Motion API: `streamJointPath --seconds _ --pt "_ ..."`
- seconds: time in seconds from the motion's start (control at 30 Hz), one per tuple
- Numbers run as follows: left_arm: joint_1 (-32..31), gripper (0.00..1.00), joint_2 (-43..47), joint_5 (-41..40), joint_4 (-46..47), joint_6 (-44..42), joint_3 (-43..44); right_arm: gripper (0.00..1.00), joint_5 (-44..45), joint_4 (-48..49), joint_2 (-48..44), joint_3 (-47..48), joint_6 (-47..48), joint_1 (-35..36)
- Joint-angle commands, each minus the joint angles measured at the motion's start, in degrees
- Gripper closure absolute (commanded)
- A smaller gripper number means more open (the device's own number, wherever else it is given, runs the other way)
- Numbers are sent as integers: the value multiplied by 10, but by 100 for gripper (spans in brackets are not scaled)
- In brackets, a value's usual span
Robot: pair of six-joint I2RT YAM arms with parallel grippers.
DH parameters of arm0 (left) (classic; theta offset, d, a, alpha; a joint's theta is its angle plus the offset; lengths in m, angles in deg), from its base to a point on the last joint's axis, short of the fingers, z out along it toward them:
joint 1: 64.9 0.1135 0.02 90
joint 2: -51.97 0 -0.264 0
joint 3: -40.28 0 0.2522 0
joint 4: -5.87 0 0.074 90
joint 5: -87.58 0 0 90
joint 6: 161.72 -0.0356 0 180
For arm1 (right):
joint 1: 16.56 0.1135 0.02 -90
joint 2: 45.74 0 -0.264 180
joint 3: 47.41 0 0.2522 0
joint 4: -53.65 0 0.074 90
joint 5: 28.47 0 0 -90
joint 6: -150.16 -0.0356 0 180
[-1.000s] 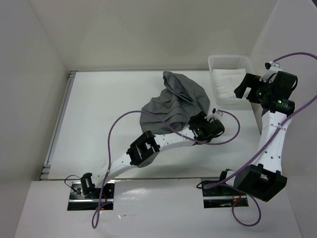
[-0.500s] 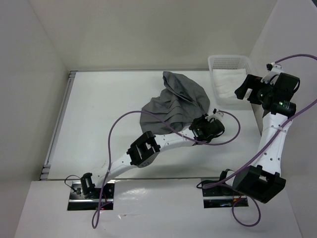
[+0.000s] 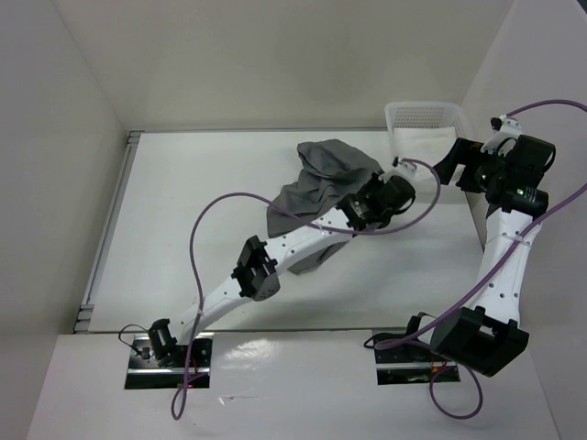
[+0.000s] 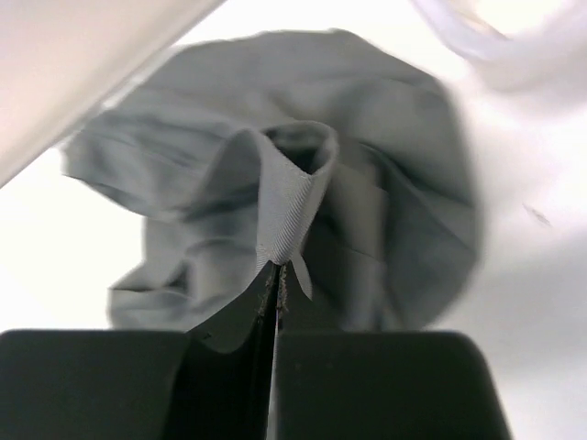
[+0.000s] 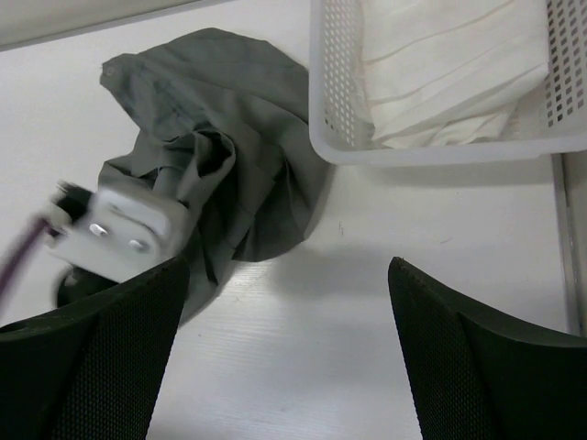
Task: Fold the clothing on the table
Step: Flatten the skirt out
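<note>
Since a second ago the left arm has reached farther across the table and carried the near edge of the skirt up and away with it, so the cloth that lay crumpled is now partly lifted. The left gripper [image 4: 275, 280] is clamped fully shut on a doubled fold of the plain mid-grey pleated fabric skirt [image 4: 385, 183]; the twill weave shows on the pinched ridge, which stands up above the fingers. Below it the rest of the skirt hangs and pools in soft, rumpled folds, its long pleats fanning out. It rests on the far right part of the flat matte white tabletop [image 3: 183, 211], with one edge just beside the white mesh plastic basket [image 5: 321, 110]. The right gripper [image 5: 286, 275] hovers above, jaws spread wide and holding nothing. Inside the basket lies a folded white cloth [image 5: 440, 73].
</note>
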Motion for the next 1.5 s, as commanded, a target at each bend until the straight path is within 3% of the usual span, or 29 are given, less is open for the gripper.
streamJointPath --seconds 0.0,0.07,0.3,0.4,0.53,0.57,0.77,0.87,1.07,1.13,1.27,1.47 --pt "37 100 80 26 -38 19 22 8 -27 18 -13 -5 4 -4" --pt "59 100 127 44 -57 29 -4 8 -43 11 -5 0 4 -4" --pt "201 100 299 285 -97 76 -175 11 -81 -15 29 50 20 -4" --pt "282 100 372 348 -81 76 -306 11 -81 -29 43 74 25 -4" --pt "387 100 454 488 -58 62 -482 11 -81 -35 57 87 26 9" --pt "425 100 464 513 -51 55 -546 11 -81 -42 62 96 32 14" --pt "534 100 484 663 -38 16 -742 13 -37 -66 89 124 50 61" --pt "580 100 455 714 -39 -9 -796 13 -8 -84 108 143 62 97" --pt "630 100 393 759 -60 -29 -802 13 71 -123 189 201 94 226" --pt "635 100 387 753 -60 -29 -802 13 79 -141 243 242 94 273" --pt "635 100 393 733 -54 -29 -816 14 196 -153 328 303 107 414" --pt "681 100 426 706 -48 -24 -829 18 177 -175 499 463 95 514"
